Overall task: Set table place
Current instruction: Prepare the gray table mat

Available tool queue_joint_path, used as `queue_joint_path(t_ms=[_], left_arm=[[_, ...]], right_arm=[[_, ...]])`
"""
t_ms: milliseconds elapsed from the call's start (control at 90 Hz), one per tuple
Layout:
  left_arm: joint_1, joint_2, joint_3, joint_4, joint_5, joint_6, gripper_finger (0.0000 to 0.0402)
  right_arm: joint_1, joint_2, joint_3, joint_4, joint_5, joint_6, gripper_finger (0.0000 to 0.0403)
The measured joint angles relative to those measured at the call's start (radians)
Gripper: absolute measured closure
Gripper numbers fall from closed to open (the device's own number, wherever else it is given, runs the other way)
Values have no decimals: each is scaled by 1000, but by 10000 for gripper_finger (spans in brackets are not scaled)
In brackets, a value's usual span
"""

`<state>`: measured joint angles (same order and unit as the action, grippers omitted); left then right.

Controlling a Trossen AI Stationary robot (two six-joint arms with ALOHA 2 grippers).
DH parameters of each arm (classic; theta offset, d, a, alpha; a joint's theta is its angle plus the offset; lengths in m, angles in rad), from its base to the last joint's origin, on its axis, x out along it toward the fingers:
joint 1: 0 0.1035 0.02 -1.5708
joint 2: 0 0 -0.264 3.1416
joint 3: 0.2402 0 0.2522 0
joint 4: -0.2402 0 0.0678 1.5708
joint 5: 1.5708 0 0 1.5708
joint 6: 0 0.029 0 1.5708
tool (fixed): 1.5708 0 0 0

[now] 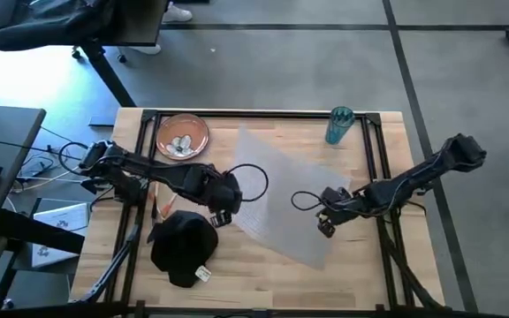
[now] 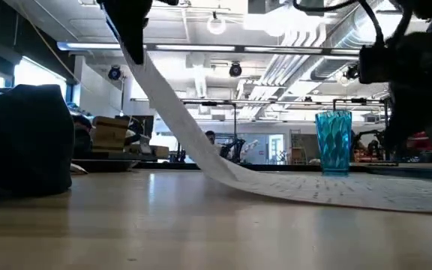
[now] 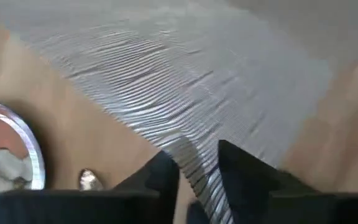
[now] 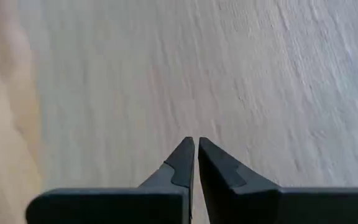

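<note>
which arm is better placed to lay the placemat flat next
Left. The left claw is shut on the placemat's edge, which the low view shows lifted off the table. The right claw is shut, holds nothing and hovers over the mat.

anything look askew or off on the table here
Yes: the grey placemat lies rotated at an angle to the table edges, and its left edge is lifted off the wood, pinched in the left gripper. The right gripper hovers shut above it.

Two dark jointed arms, looped black cables; left pincer point(image 3: 194, 177), right pincer point(image 4: 196, 158) tapered black fingers.
</note>
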<state>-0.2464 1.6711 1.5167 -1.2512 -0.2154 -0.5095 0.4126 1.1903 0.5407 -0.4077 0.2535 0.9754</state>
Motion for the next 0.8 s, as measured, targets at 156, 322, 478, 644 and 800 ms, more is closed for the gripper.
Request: queue_joint_path(t_ms=[156, 322, 478, 644, 800], left_arm=[[24, 0, 2, -6, 69, 94, 250], [32, 0, 36, -57, 160, 157, 248], [34, -2, 61, -139, 259, 233, 247], [38, -2, 61, -155, 212, 258, 247], [36, -2, 61, -238, 204, 246, 248]], right_arm=[[0, 53, 0, 15, 1, 25, 398], [13, 132, 0, 33, -50, 75, 398], [27, 186, 0, 33, -72, 91, 398], [26, 216, 3, 28, -71, 94, 398], [27, 222, 9, -63, -110, 140, 398]])
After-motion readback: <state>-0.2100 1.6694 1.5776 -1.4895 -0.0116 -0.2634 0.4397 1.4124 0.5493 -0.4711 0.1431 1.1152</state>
